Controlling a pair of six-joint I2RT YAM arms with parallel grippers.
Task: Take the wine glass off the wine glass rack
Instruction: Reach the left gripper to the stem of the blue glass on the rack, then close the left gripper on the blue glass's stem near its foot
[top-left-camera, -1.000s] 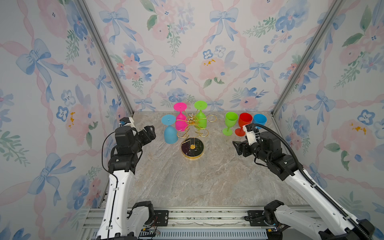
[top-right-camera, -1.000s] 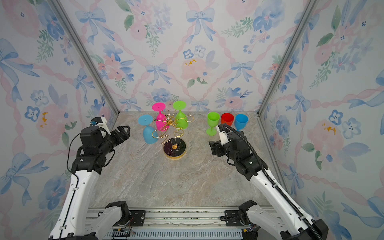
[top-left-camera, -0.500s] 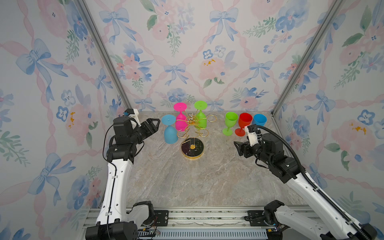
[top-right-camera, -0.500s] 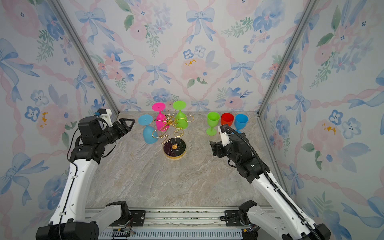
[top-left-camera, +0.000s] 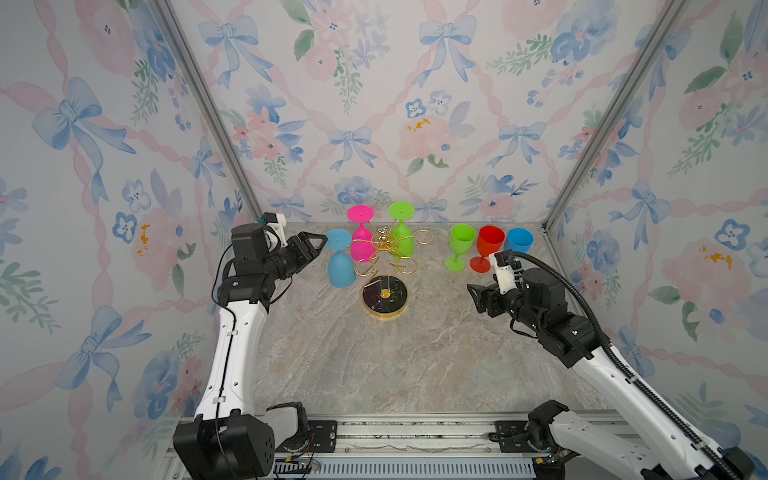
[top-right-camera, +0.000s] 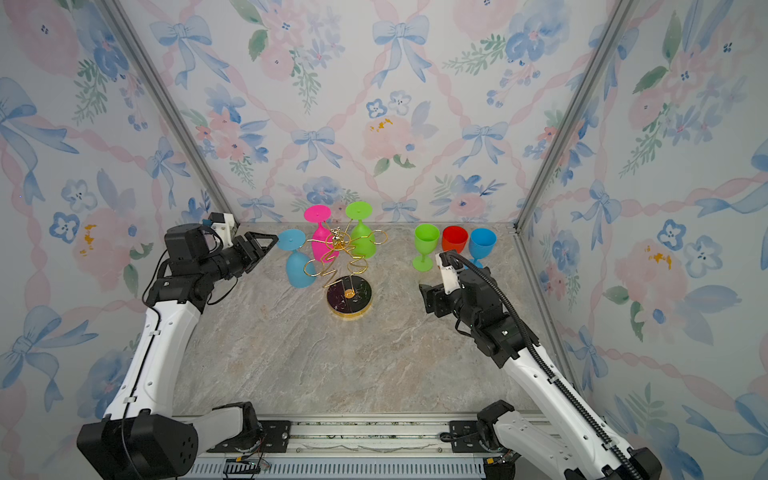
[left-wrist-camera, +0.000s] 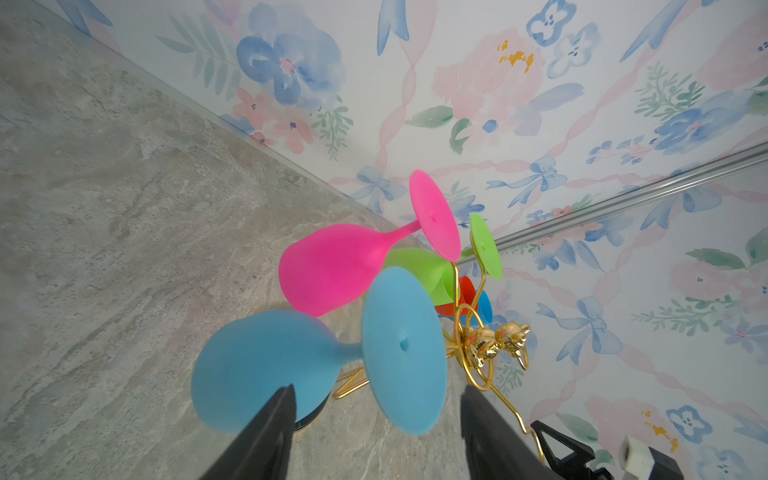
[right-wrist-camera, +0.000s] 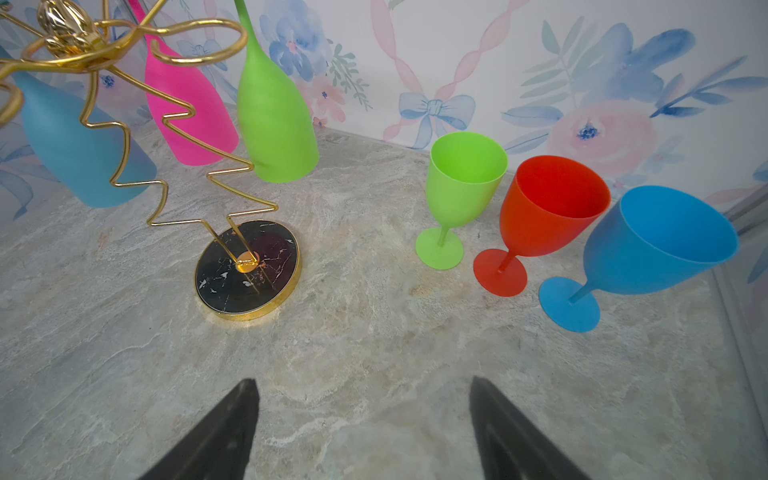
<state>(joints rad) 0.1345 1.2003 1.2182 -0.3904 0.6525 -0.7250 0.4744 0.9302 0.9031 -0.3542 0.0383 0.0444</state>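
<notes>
Left wrist view: finds left claw (left-wrist-camera: 378, 388) open near blue wine glass (left-wrist-camera: 257, 365) hanging on rack (left-wrist-camera: 482, 345); right claw (right-wrist-camera: 363, 381) open above surface (right-wrist-camera: 374, 332).

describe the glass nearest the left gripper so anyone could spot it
Find the gold wire rack mid-table; three glasses hang upside down from it. The light blue glass hangs on the side facing the left gripper. Its neighbours are a pink glass and a green glass; the other blue glass stands upright at right.
</notes>
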